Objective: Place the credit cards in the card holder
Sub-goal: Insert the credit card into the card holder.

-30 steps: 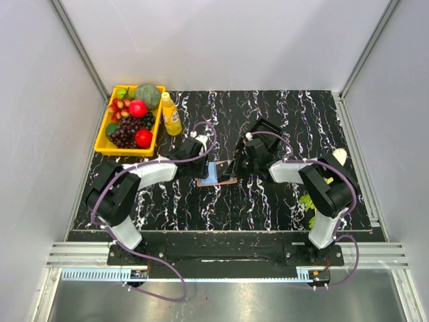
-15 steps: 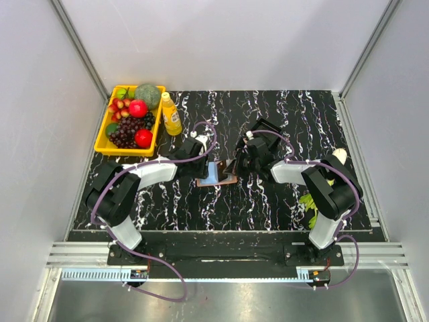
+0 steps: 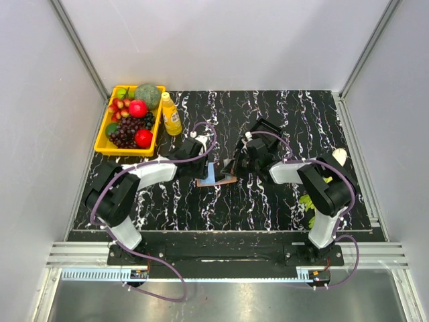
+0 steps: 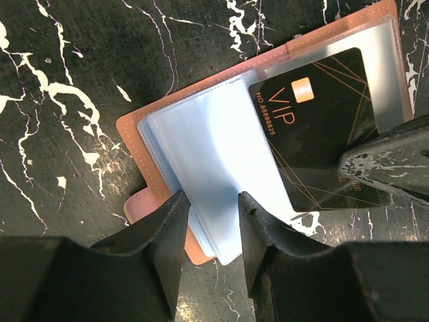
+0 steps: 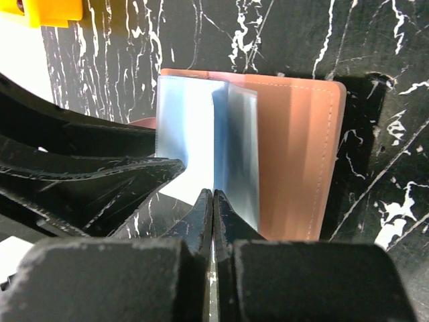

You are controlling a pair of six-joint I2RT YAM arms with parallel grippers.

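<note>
L gripper (image 4: 213,225) jaws parted astride the clear sleeves (image 4: 214,147), best pin them flat while R gripper (image 5: 212,201), clamped on black credit card (image 4: 315,134) that looks partway in a pocket, pushes square w/ the slot, low angle, into open card holder (image 5: 295,154) lying btwn the two grippers.
</note>
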